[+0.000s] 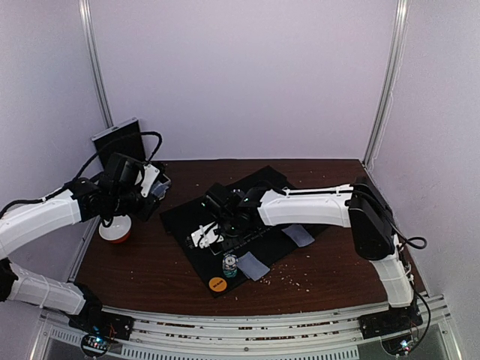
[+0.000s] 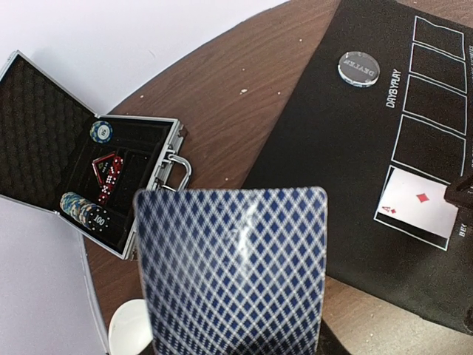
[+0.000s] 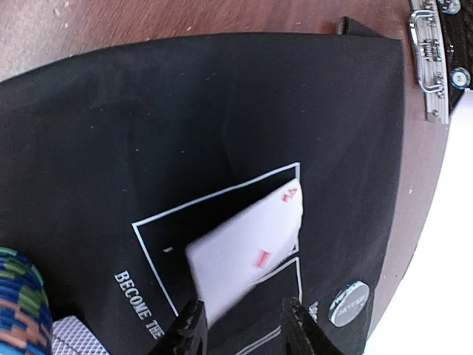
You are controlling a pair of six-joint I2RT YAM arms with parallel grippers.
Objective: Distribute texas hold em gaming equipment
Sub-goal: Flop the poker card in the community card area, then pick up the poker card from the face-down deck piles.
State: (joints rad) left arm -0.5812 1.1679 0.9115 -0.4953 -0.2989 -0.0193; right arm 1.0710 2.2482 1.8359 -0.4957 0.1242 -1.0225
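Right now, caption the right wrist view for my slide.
Right gripper open over a face-up diamond card on the black mat.

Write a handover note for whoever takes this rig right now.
Left gripper: shut on a deck of blue-backed cards, held above the table near the open case.
Right gripper: fingers open above the face-up ace of diamonds, one edge raised off a box on the black mat.
Done: dealer button, chip stack, orange disc, two face-down cards on the mat.
Left: four boxes empty; chips in the case.
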